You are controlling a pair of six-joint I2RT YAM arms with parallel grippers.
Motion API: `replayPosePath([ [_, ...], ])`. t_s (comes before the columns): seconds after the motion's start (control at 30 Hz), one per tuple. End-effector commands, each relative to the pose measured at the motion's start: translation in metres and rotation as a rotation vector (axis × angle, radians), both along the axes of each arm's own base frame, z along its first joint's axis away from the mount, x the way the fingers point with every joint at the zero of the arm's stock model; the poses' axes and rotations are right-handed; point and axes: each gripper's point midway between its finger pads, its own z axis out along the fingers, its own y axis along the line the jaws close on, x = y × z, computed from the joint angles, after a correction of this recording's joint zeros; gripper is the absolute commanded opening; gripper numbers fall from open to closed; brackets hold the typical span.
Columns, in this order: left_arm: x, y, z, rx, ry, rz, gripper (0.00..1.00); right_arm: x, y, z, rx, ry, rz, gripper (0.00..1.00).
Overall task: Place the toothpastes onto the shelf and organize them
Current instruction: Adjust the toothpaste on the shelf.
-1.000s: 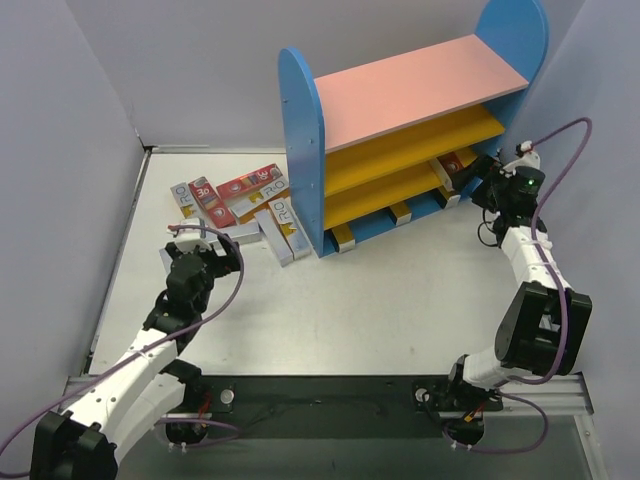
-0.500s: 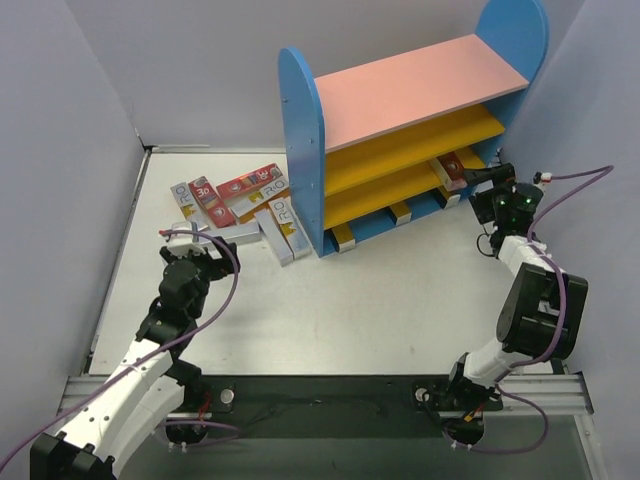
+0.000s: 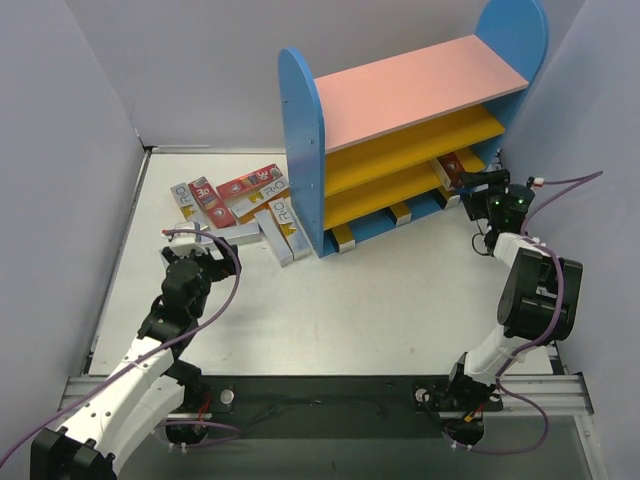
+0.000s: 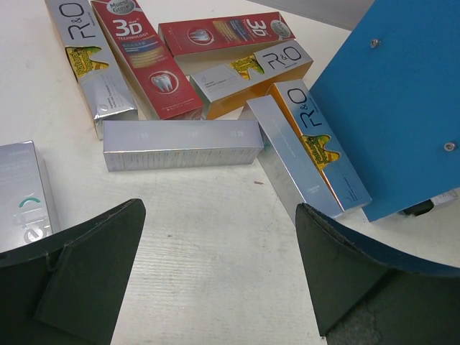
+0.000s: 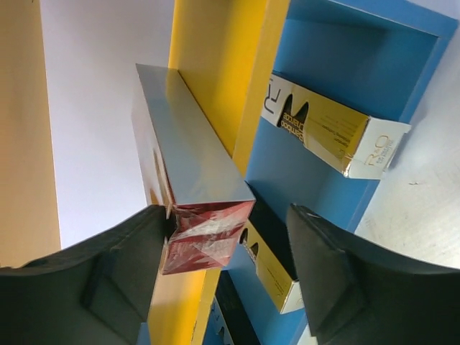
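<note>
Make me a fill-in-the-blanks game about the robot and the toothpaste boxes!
1. The shelf has a ____ top board.
2. The left fingers are wide ____, with nothing between them.
3. The silver box just ahead of the right fingers has a ____ end.

Missing words: pink, open, red.

L arm stretched low fwd, L gripper [image 4: 219,215] fingers spread wide. R arm reaching fwd to shelf, R gripper [image 5: 226,214] level, jaws partly apart.
</note>
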Motion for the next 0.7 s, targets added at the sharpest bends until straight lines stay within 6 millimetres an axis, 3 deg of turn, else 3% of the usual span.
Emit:
replayPosePath([
  [0.0,0.002,0.000,0.006,-0.006,-0.013,-0.001,0.97,0.015,0.001,0.034,-0.022,-0.110,0.015,0.61],
  [0.4,0.002,0.000,0.005,-0.005,-0.006,-0.001,0.97,0.024,-0.020,0.045,-0.025,-0.132,-0.018,0.29],
  [0.67,0.003,0.001,0.006,-0.003,-0.007,0.006,0.97,0.028,-0.033,0.045,0.003,-0.144,-0.072,0.20],
])
